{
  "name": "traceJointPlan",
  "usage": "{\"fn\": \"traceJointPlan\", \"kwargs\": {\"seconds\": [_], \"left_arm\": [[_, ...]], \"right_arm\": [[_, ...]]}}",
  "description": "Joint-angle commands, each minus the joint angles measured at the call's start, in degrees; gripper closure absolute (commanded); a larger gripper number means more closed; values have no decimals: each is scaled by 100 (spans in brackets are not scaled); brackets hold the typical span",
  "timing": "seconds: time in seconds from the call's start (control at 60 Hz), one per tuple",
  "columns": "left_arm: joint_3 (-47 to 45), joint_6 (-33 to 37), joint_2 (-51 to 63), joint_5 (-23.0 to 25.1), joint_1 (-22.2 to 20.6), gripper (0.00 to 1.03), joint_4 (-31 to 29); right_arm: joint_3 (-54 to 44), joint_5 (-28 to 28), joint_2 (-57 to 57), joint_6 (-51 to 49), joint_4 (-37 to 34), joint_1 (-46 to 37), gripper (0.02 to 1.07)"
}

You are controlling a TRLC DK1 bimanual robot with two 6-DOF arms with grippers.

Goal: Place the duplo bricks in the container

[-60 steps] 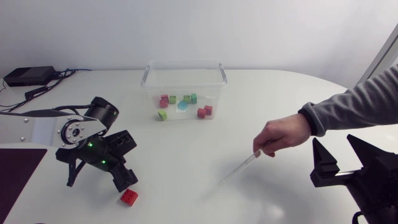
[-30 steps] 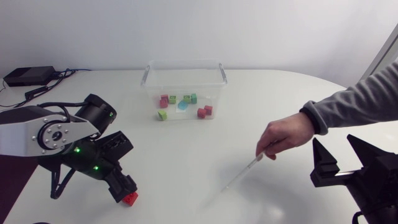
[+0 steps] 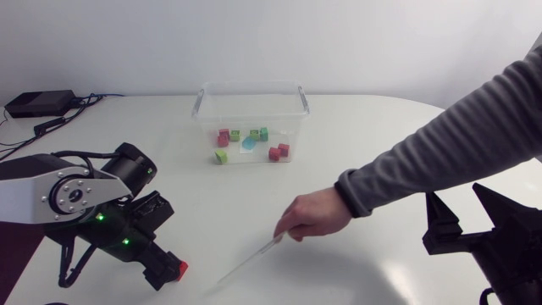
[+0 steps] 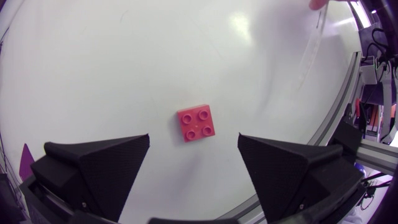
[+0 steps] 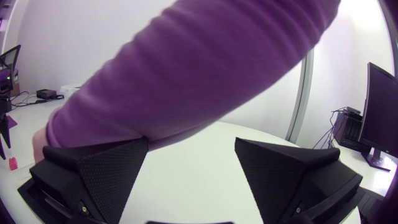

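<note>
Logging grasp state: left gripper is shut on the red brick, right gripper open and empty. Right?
Wrong on the left gripper: it is open, with the red brick lying on the table between its fingers, touching neither, as the left wrist view shows. The right gripper is open and empty.

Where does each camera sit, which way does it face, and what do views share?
Head view: fixed above, looking down on the table: left gripper, right gripper, container, person's sleeve.
Left wrist view: left arm's end, facing down at the red brick under its open gripper.
Right wrist view: right arm's end, facing across the table; open gripper, sleeve ahead.
Shared: red brick, in head and left wrist views.
</note>
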Motion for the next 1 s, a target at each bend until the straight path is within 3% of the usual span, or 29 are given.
{"fn": "traceJointPlan", "kwargs": {"seconds": [0.0, 0.35, 0.983], "left_arm": [[-121, -121, 155, 27, -89, 4, -31], [-78, -148, 902, 18, -151, 4, 443], [-34, -174, 1175, 0, -195, 4, 610]], "right_arm": [[-117, 20, -41, -75, 49, 14, 7], [-117, 20, -41, -75, 49, 5, 7], [-117, 20, -41, -75, 40, 14, 7]]}}
